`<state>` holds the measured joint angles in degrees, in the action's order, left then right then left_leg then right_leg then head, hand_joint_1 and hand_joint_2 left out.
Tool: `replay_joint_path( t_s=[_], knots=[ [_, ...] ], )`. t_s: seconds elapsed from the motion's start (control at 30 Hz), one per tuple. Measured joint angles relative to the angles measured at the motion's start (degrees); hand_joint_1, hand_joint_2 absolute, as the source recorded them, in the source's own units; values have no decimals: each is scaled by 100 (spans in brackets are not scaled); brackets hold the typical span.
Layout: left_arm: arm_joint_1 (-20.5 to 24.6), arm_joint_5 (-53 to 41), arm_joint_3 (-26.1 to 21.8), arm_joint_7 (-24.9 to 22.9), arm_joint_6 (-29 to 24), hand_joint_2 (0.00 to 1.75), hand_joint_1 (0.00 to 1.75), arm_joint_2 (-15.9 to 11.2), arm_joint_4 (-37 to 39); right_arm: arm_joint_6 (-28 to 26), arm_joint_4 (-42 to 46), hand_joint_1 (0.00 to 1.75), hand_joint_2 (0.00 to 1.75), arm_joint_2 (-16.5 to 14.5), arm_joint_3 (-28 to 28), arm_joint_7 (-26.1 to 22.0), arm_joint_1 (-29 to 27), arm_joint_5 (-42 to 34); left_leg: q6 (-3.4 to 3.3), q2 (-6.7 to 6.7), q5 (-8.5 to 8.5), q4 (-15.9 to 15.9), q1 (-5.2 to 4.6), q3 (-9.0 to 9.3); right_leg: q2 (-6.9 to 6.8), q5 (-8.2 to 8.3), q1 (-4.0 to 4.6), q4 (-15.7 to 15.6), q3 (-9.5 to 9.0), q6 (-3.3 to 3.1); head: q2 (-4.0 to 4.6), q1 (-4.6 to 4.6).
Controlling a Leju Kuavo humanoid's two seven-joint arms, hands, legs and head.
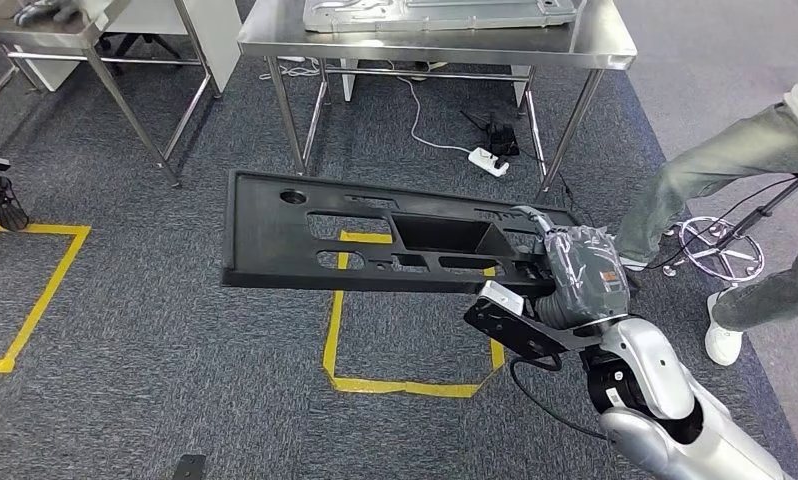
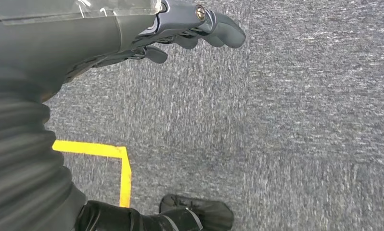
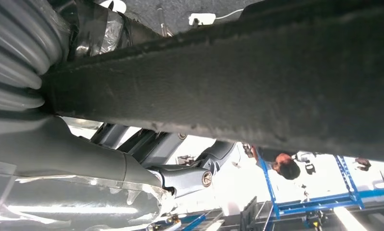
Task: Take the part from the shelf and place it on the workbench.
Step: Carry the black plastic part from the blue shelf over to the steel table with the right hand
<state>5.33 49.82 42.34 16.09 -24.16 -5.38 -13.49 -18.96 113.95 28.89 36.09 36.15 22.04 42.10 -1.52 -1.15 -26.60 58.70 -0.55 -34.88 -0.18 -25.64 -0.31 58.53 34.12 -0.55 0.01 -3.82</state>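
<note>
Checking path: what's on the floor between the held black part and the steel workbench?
Head view: bare carpet between black part and workbench; a white power strip with cable lies under it.

The right arm [image 1: 675, 410] is glossy silver with rounded shells, and a black cable [image 1: 545, 400] loops beside its dark joint. A flat black bracket [image 1: 510, 325] sits at the wrist. The right hand [image 1: 580, 270] is grey, wrapped in clear crinkled plastic, with a small orange label. The left hand [image 2: 147, 33] has a ribbed grey cover, dark fingers and a round silver screw.
</note>
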Motion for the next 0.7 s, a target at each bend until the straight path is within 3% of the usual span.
replay_joint_path(
  t_s=[0.07, 0.13, 0.17, 0.2, 0.23, 0.3, 0.33, 0.4, 0.53, 0.6, 0.67, 0.7],
  knots=[
    [2, 1, 3, 14, -3, 175, 0, -11, 0, 2, 56, 175, 175, 0, 0, 3, 5, 37, 69, 24, -224, 372, 17, -169, -11, 16, -39, -50, -43, -45, 1, -15],
    [2, 1, 7, 22, -3, 175, 0, -11, 0, 4, 97, 175, 175, -1, 1, 3, 7, 60, 129, 45, -553, 1106, 59, -540, -20, 4, -35, -56, -59, -70, 1, -26],
    [-2, 2, 9, 24, -3, 175, 0, -11, 0, 5, 103, 175, 175, -2, 2, 4, 2, 63, 153, 53, -635, 1408, 74, -707, -21, -6, -33, -54, -64, -73, 1, -26],
    [-10, 2, 12, 24, -2, 175, 0, -13, 0, 7, 108, 175, 175, -2, 3, 5, -6, 65, 173, 61, -611, 1529, 86, -792, -19, -18, -34, -50, -73, -72, 1, -26],
    [-18, 3, 13, 24, -3, 175, 0, -15, 0, 9, 114, 175, 175, -2, 4, 7, -13, 66, 187, 69, -482, 1437, 97, -769, -17, -34, -36, -47, -89, -63, 1, -27],
    [-20, 3, 15, 24, -3, 175, 0, -22, 0, 11, 133, 175, 175, -2, 6, 13, -18, 70, 186, 84, -69, 696, 115, -430, -13, -78, -43, -38, -145, -28, 1, -26],
    [-14, 3, 18, 24, -3, 175, 0, -24, 0, 11, 145, 175, 175, -2, 7, 15, -14, 74, 172, 89, 58, 334, 109, -245, -13, -104, -38, -29, -164, -2, 1, -26],
    [-1, 3, 25, 25, -2, 175, 0, -25, 0, 11, 167, 175, 175, -4, 7, 17, -6, 80, 110, 87, 112, -15, 85, -67, -15, -137, -28, -17, -175, 57, 1, -25],
    [-20, 5, 31, 30, -1, 175, 0, -23, 0, 25, 202, 175, 175, -7, 7, 22, -1, 115, -45, 79, 88, -78, 85, 3, -13, -248, -38, 115, -128, 168, 1, -16],
    [-14, 21, 32, 38, -2, 175, 0, -22, 0, 36, 221, 175, 175, -7, 7, 31, 7, 148, -112, 82, 75, -110, 99, 52, -5, -506, -48, 662, 146, 201, 1, 3],
    [-3, 47, 32, 57, -3, 175, 0, -22, 0, 49, 234, 175, 175, -7, 7, 45, 3, 183, -147, 80, 43, -108, 95, 76, -1, -780, -46, 1450, 602, 220, 1, 18],
    [-4, 58, 32, 77, -3, 175, 0, -22, 0, 57, 237, 175, 175, -7, 7, 59, -6, 196, -150, 75, 24, -106, 94, 94, -1, -796, -48, 1683, 767, 225, 1, 20]
  ],
)
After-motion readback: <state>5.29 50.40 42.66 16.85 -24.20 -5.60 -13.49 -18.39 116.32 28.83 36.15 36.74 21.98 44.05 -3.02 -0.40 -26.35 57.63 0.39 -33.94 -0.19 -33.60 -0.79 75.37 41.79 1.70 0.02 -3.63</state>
